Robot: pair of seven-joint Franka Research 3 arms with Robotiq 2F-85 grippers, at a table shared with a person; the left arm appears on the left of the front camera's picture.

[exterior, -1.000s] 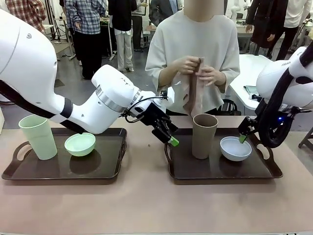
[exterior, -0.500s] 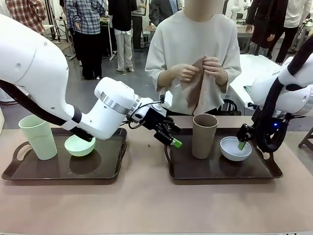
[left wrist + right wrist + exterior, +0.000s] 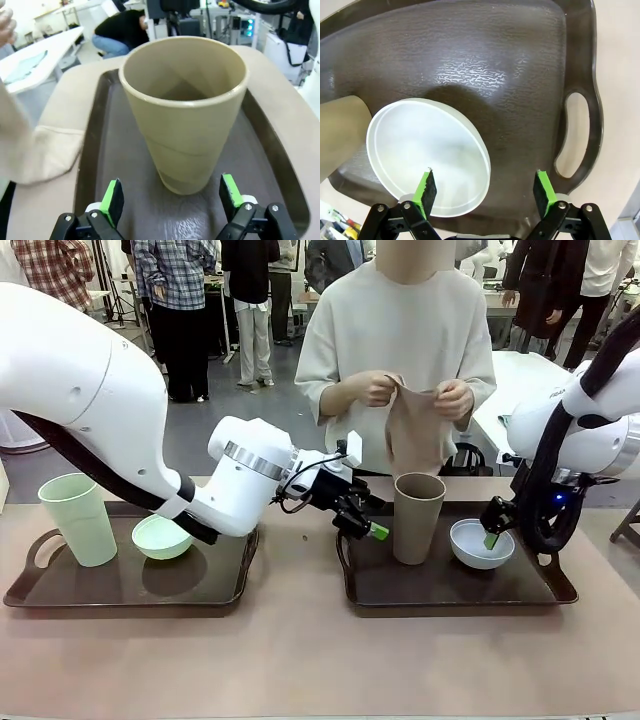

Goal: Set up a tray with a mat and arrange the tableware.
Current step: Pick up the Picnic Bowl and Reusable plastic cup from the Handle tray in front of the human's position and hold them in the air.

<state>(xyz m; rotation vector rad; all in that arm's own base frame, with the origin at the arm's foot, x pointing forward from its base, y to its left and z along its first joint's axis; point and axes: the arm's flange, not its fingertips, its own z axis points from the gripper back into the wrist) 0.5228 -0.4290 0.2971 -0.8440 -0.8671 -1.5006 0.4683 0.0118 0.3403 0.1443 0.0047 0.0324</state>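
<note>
Starting big: your left tray (image 3: 120, 602) and right tray (image 3: 450, 602) are both bare of any mat. The person holds the brown mat (image 3: 410, 435) up beyond the far edge. The pale green cup (image 3: 80, 520) and mint bowl (image 3: 160, 537) sit on the left tray, the tan cup (image 3: 418, 517) and whitish bowl (image 3: 480, 545) on the right. Your left gripper (image 3: 170, 194) gapes in front of the tan cup without touching it. Your right gripper (image 3: 484, 189) is spread over the whitish bowl's rim. Setup looks barely begun.

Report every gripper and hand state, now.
Left gripper: open, just short of the tan-brown cup's base.
Right gripper: open, straddling the pale bowl's rim.
Person's right hand: holding a brown cloth.
Person's left hand: holding the same cloth.
</note>
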